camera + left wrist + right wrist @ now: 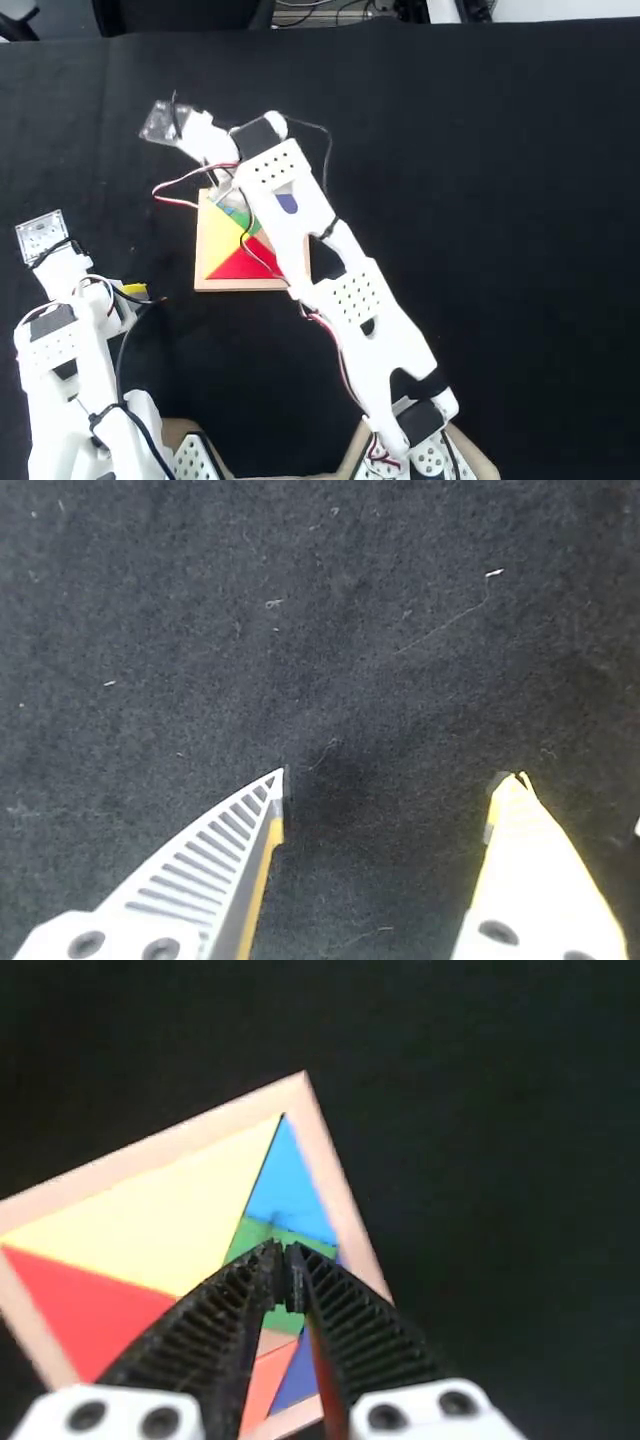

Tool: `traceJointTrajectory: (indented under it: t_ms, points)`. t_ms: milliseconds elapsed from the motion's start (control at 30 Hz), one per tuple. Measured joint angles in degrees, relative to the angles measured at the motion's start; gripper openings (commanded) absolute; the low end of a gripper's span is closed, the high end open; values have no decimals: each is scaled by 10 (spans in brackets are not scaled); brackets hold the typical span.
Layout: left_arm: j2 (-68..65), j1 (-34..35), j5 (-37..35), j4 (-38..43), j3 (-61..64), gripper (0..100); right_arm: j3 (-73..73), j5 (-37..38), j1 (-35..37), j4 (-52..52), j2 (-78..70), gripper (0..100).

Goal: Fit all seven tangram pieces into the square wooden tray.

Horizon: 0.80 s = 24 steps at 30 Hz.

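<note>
The square wooden tray (240,286) lies left of the table's middle. It holds a large yellow triangle (218,238), a red triangle (240,265) and green (251,224) and blue pieces. In the right wrist view the tray (332,1155) shows the yellow triangle (150,1220), red (80,1310), light blue (290,1185), green (255,1245), orange (265,1380) and dark blue pieces. My right gripper (284,1255) hangs shut just above the green piece, with nothing seen between its fingers. My left gripper (395,780) is open over bare black cloth, left of the tray (138,293).
Black cloth covers the whole table. The right arm (290,200) lies across the tray's right half and hides that part. The left arm (60,340) stands at the near left. Wide free room lies to the right and at the back.
</note>
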State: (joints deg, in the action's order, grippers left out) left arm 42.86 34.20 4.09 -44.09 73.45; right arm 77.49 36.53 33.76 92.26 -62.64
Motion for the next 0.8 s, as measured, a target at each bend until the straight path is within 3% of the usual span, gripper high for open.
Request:
traceJointTrajectory:
  t_ms: [267, 467, 667, 800]
  points:
    - [0, 0, 0, 0, 0, 318, 37, -2, 0, -36, -110, 11]
    - [0, 0, 0, 0, 0, 318, 135, -2, -1, 30, -114, 11]
    - [0, 0, 0, 0, 0, 318, 121, -1, -9, 33, -115, 11]
    - [0, 0, 0, 0, 0, 318, 149, -41, -61, 70, -50, 11]
